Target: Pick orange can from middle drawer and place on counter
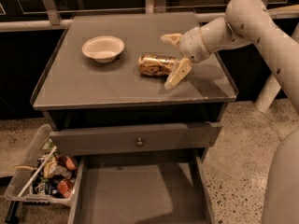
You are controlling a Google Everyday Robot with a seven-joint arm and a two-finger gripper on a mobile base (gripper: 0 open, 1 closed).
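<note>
The orange can (157,65) lies on its side on the grey counter (117,83), to the right of the middle. My gripper (171,59) is open, its two pale fingers spread on either side of the can's right end, one beyond it and one in front of it, not clamping it. The arm reaches in from the right. The middle drawer (140,195) stands pulled out below, its flat grey floor bare.
A white bowl (103,48) sits on the counter's left half. A closed drawer front with a round knob (139,142) is above the open drawer. A clear bin of colourful wrappers (42,171) stands on the floor at the lower left.
</note>
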